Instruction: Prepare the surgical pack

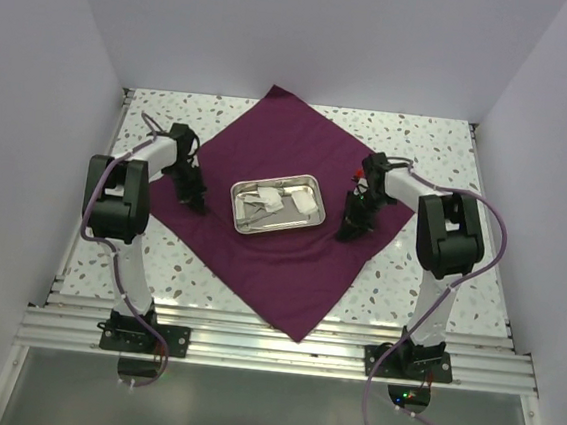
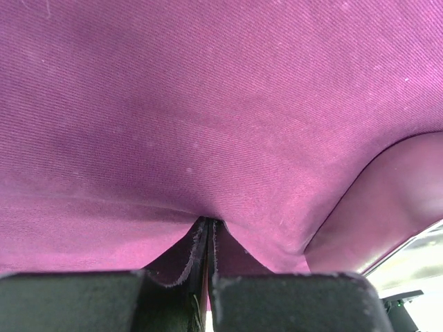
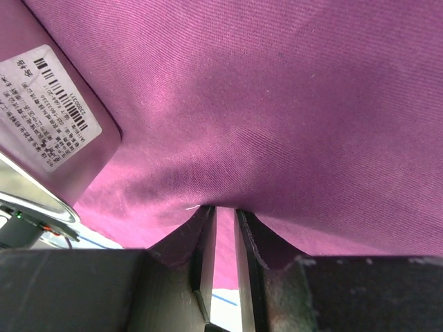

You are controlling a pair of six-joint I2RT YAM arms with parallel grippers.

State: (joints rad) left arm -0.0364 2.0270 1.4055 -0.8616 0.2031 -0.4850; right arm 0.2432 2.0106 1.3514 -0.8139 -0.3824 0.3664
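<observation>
The maroon cloth [image 1: 279, 262] lies spread as a diamond on the table. The steel tray [image 1: 235, 213] sits at its middle, holding white gauze pads [image 1: 308, 203] and small metal scissors and tweezers [image 1: 255, 216]. My left gripper [image 1: 196, 202] is down on the cloth just left of the tray. In the left wrist view it [image 2: 206, 223] is shut on a pinch of cloth [image 2: 208, 104], with the tray wall [image 2: 401, 194] at right. My right gripper [image 1: 348, 229] is down just right of the tray. In the right wrist view it [image 3: 225, 211] holds a fold of cloth [image 3: 291, 104] in a narrow gap, beside the labelled tray wall [image 3: 90, 162].
The speckled white table [image 1: 421, 145] shows around the cloth's corners. White walls close in the back and both sides. An aluminium rail [image 1: 271, 347] with both arm bases runs along the near edge.
</observation>
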